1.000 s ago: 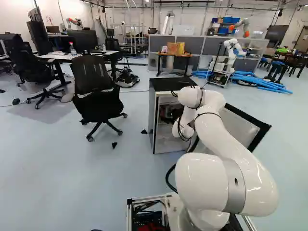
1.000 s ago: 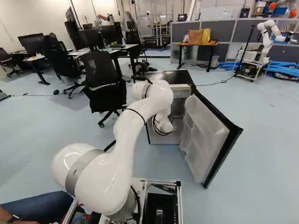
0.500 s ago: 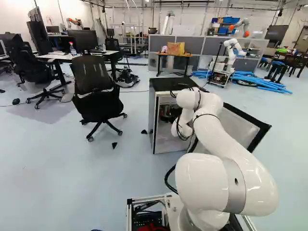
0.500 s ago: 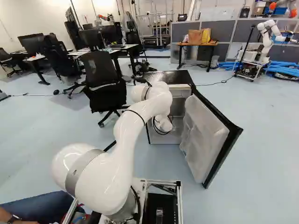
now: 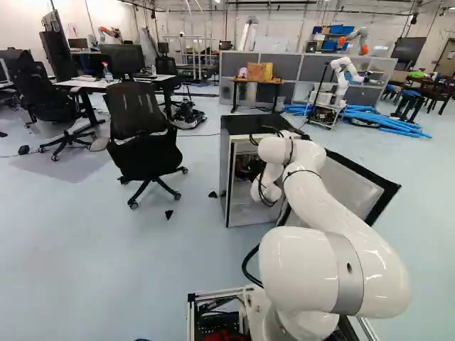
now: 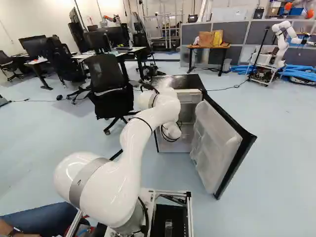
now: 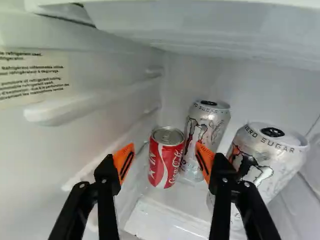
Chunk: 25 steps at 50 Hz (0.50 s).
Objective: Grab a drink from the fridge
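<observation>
With twelve o'clock meaning straight ahead of the gripper (image 5: 249,166), the red can (image 7: 166,159) is standing upright at twelve, inside the fridge (image 5: 257,125). It is showing glossy red metal, flowing white script, a curved white band and a plain silvery lid. The gripper (image 7: 165,161) is holding nothing; its fingers are standing wide apart, the orange wedge-shaped pads (image 7: 123,161) framing the red can without touching it.

At one o'clock, just beside the red can and reaching higher, a tall silver can (image 7: 215,131) is carrying dark line artwork and small lettering around its shoulder. At two o'clock, nearer, another silver can (image 7: 277,172) is showing bold dark capitals circling the shoulder, a jagged black-and-white emblem with an orange-red patch, and a dark opening tab.

At ten o'clock a pale label (image 7: 32,75) is lying flat on the smooth white side wall, bearing short rows of black print, above a rounded moulded ledge (image 7: 55,114).

In the right base view, the glossy white arm (image 6: 131,168) is reaching toward one o'clock from its lowest joint, its far end bending at the fridge's opening. The door (image 6: 215,143) is standing open at two o'clock, its dark edge surrounding a pale, ribbed lining.
</observation>
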{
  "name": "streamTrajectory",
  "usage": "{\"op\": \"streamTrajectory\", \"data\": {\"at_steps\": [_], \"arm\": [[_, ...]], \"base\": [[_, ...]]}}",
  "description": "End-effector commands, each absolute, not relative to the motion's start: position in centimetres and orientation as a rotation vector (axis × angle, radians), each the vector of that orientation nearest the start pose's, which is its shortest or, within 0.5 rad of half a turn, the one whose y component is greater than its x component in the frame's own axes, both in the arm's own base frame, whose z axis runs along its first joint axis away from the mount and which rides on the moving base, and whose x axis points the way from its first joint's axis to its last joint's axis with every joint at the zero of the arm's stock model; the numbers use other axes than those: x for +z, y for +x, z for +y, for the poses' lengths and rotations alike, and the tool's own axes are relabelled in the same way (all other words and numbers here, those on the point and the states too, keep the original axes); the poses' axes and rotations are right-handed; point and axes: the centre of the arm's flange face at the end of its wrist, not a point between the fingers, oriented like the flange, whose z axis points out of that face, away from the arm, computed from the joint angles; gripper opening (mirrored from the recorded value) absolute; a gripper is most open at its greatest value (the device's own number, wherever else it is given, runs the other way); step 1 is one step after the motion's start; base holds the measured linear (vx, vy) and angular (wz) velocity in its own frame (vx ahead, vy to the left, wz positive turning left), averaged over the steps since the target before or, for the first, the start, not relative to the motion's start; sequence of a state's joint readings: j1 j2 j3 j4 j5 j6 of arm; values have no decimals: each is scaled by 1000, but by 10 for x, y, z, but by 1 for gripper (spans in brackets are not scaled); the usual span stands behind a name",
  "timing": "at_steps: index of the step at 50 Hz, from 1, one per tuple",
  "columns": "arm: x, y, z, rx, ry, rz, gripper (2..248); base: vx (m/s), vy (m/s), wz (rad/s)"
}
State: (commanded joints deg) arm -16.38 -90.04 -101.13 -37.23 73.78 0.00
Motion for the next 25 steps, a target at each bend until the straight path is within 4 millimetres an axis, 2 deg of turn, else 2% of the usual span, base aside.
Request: {"op": "streamTrajectory", "data": {"at_steps": [25], "arm": [[-46, 693, -142, -1972, -2219, -525, 180]], "base": [[0, 0, 0]]}}
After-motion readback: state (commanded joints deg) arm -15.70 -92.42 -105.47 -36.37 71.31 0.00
